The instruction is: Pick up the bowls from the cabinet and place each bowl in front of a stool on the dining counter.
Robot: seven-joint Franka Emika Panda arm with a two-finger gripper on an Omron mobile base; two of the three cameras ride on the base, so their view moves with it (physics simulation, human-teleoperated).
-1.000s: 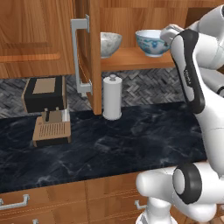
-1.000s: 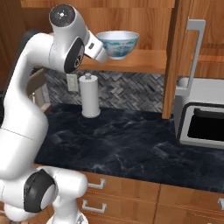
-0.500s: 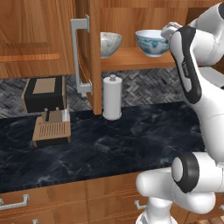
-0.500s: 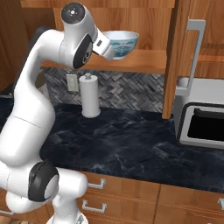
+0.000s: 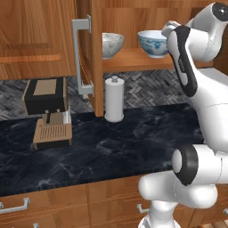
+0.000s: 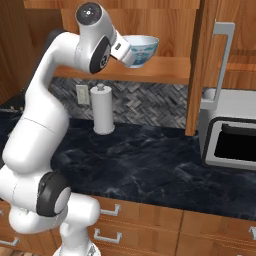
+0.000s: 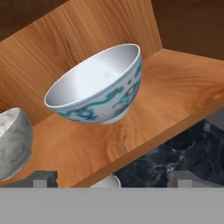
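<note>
Nearest me, the black marble counter [image 5: 111, 147] carries a coffee machine [image 5: 46, 111], a paper towel roll [image 5: 114, 99] and, off to the right, a microwave [image 6: 230, 132]. Above them the gripper [image 7: 113, 178] hangs at the shelf edge, fingers spread wide with nothing between them. Just beyond stands the patterned bowl [image 7: 98, 85] on the cabinet shelf [image 7: 175, 83], the speckled bowl [image 7: 13, 142] near it, apart.
</note>
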